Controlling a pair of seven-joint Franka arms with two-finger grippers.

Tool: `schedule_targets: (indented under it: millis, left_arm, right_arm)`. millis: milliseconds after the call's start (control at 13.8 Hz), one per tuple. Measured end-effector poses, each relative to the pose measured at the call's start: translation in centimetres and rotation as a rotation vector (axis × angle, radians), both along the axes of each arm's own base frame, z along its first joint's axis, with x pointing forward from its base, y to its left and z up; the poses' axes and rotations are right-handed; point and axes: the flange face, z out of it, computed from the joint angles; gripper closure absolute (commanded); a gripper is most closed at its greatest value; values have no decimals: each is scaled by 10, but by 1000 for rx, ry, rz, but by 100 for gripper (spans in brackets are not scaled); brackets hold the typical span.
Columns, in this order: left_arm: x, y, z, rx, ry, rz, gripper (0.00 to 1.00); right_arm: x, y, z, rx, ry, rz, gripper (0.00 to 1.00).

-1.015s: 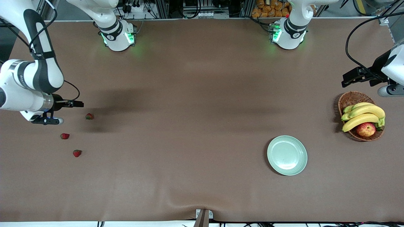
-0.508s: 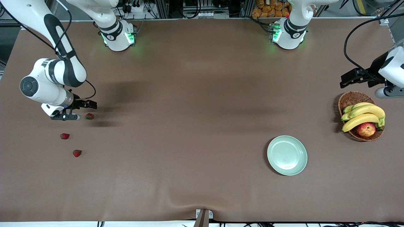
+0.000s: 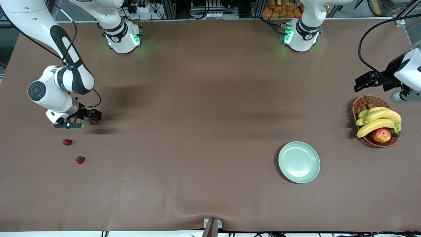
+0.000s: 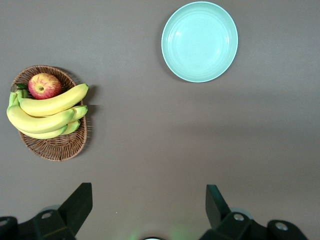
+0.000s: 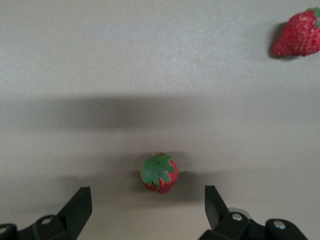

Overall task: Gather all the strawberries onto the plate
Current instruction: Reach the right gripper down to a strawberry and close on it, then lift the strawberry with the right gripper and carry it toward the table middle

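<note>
A: Red strawberry sits centred between the right pincer tips, fingers apart, nothing held. Drop straight down and close gently on the berry's sides; it looks soft and could roll.

B: Front view mostly hides that berry under the wrist. It does show two more strawberries nearer the camera, and the plate well apart, toward the left arm's end of the worktop.

A: Left pincer waits high up beside the basket, fingers apart, empty. Plate empty too.
</note>
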Motion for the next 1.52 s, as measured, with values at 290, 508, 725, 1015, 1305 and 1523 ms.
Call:
schedule_targets:
  millis: [290, 508, 725, 1015, 1305, 1523]
  left_arm:
    - [0, 0, 0, 0, -2, 0, 0]
    - [0, 0, 0, 0, -3, 0, 0]
    - [0, 0, 0, 0, -3, 0, 0]
    - [0, 0, 0, 0, -3, 0, 0]
    - [0, 0, 0, 0, -3, 0, 0]
    - [0, 0, 0, 0, -3, 1, 0]
  right_arm:
    - [0, 0, -10, -3, -10, 1, 0]
    - [-1, 0, -16, -2, -1, 1, 11]
    - [-2, 0, -20, -3, -1, 2, 43]
    - [-2, 0, -20, -3, -2, 1, 100]
    - [-1, 0, -20, -3, -2, 1, 100]
    - [0, 0, -17, -2, 2, 1, 100]
